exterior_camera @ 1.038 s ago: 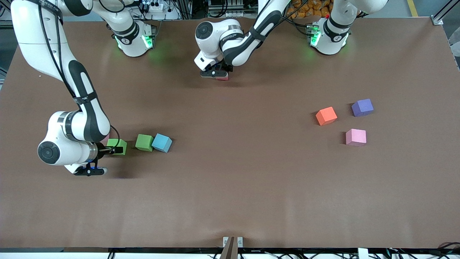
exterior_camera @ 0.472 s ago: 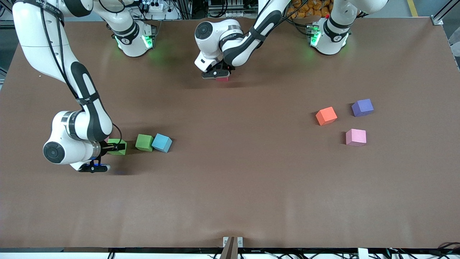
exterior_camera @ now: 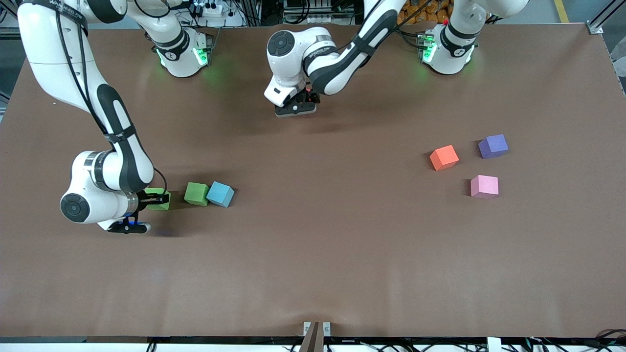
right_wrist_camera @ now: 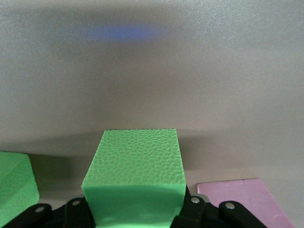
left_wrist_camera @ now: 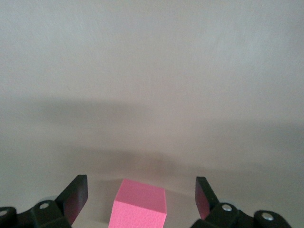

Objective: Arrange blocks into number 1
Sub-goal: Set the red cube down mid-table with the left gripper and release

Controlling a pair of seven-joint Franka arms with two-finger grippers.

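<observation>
The right gripper [exterior_camera: 157,199] has clamped onto a light green block [right_wrist_camera: 135,173] at about nine o'clock on the tabltop, so the step in hand looks like a pick-up, and the next move calls for a clean lift clear of the darker green block [exterior_camera: 196,193] and blue block [exterior_camera: 220,194] beside it. The left gripper [exterior_camera: 296,108], near twelve o'clock, is moving away, open and well above a pink block [left_wrist_camera: 138,210] resting on the tabletop [exterior_camera: 323,234], apparently set down as the figure's start. The orange block [exterior_camera: 444,157], purple block [exterior_camera: 493,146] and pale pink block [exterior_camera: 484,186] wait around three o'clock.
</observation>
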